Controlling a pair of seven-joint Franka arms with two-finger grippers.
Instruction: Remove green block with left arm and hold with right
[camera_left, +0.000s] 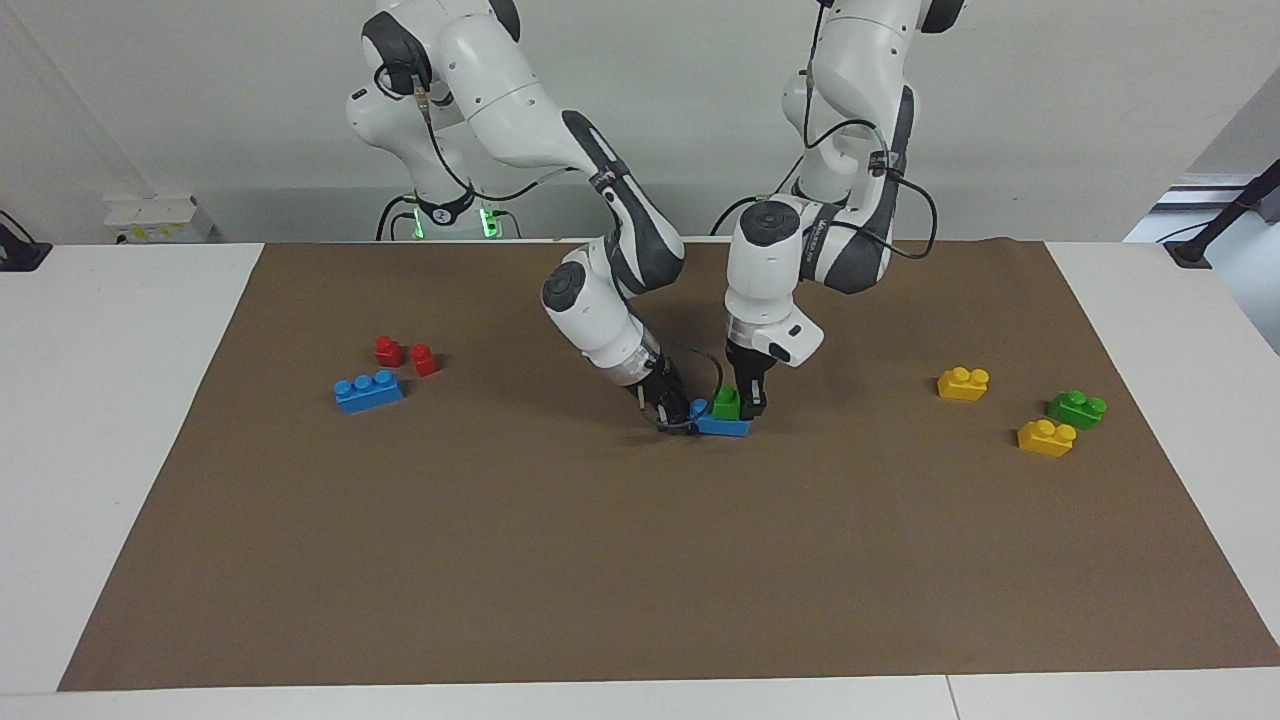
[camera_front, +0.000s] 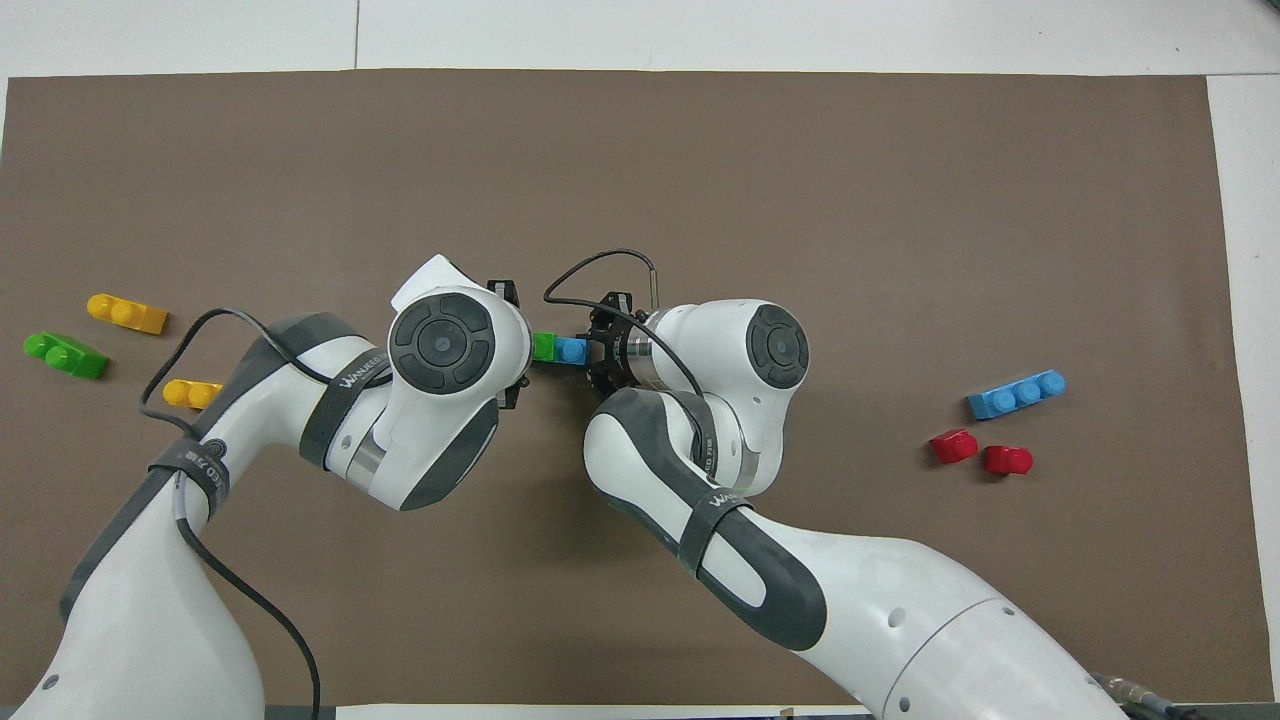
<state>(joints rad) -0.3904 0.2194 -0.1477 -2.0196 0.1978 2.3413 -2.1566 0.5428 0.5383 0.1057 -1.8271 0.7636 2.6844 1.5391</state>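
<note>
Two tools meet at the middle of the brown mat (camera_left: 500, 560) on the counter (camera_left: 110, 400). At that spot the green block (camera_left: 727, 402) sits atop a blue brick (camera_left: 722, 425). Left tool (camera_left: 748, 405) is clamped on the green block from above. Right tool (camera_left: 678, 410), tilted in beside the stack, is closed on the blue brick's end toward the right arm.
</note>
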